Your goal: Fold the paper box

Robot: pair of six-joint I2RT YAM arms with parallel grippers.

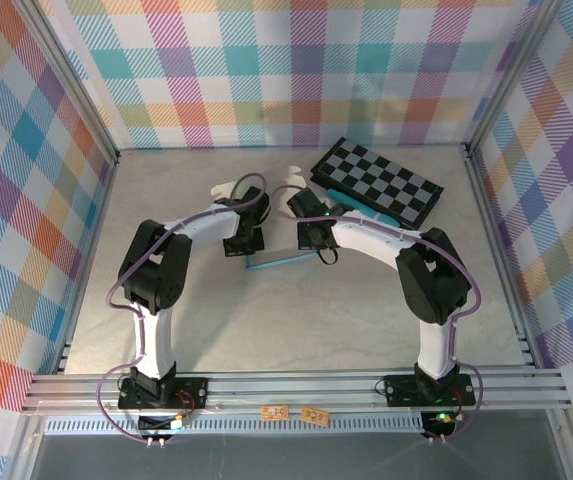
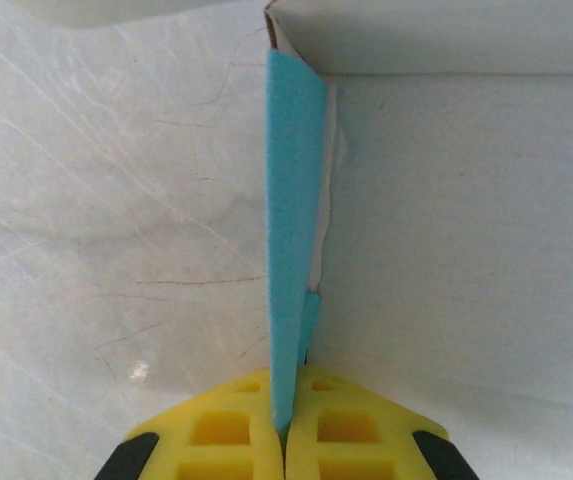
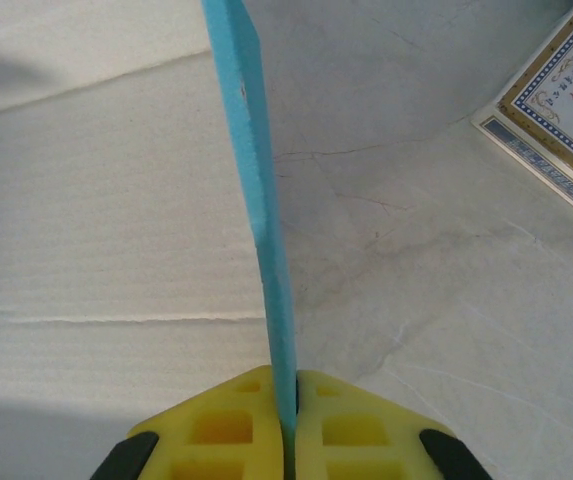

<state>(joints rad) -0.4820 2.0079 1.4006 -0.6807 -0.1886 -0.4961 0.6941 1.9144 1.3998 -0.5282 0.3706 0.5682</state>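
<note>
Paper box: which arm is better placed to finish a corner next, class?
Probably left: the left fingers pinch the paper box wall leading to an upright corner; the right fingers hold a plain wall stretch.

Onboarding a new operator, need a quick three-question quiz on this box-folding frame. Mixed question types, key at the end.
1. True or false: the left gripper hangs open above the paper box.
2. What does the right gripper pinch? A) a cable B) an upright teal wall of the paper box C) nothing
3. In the top view, the checkerboard lies on which arm's side?
Key: 1 false, it is shut on a teal wall of the box; 2 B; 3 the right arm's.
</note>
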